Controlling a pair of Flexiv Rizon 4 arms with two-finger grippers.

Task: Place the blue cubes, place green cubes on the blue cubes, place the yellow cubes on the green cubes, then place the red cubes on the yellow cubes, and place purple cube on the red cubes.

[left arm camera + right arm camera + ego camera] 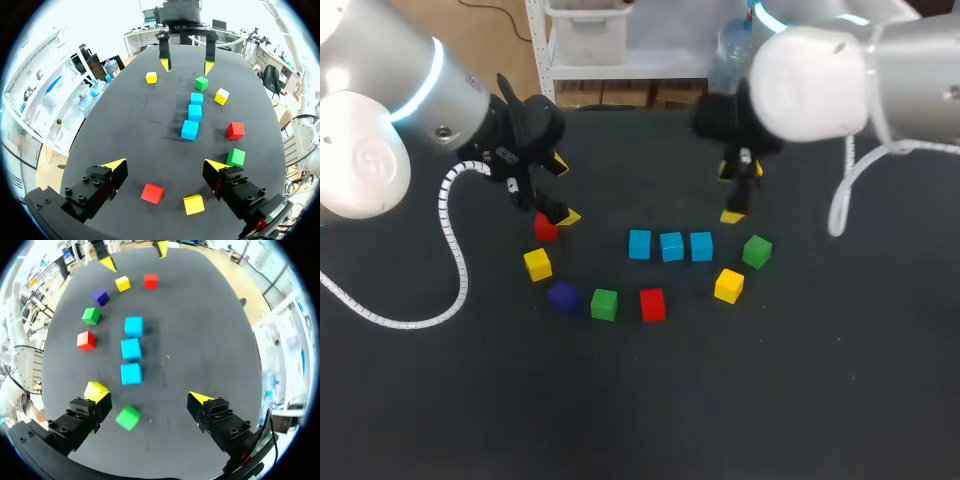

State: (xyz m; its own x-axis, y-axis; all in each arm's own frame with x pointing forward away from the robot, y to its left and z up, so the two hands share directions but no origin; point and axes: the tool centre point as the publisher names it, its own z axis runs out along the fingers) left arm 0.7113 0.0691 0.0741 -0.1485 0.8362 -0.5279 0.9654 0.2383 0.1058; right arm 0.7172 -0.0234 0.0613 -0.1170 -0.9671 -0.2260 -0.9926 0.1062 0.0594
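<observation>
1. Nearest the camera, the near red cube (652, 304) sits at 6 o'clock from the blue row. The near green cube (604, 304) is at 7 o'clock and the purple cube (561, 296) at 8, each apart from its neighbour.
2. One step back, a yellow cube (537, 263) lies at about 9 o'clock from the row and another yellow cube (728, 285) at 4 o'clock.
3. The three blue cubes (671, 246) stand in a row, side by side (whether they touch I cannot tell). I judge the blue step done and the green step in hand.
4. The far green cube (757, 251) sits at 3 o'clock, just beside the row's end. The right gripper (147, 398) hangs over it with fingers spread and nothing held. In its wrist view the cube lies under the gripper, nearer one finger than the other. The next move likely calls for centring over this cube, coming down, pinching it and setting it squarely on the blue row.
5. The left gripper (165, 166) is also spread and empty, above the far red cube (152, 193) at 10 o'clock. Red is not due yet; the near green cube looks like its better target.
6. No brand, label or writing can be read on any cube or on the table.
</observation>
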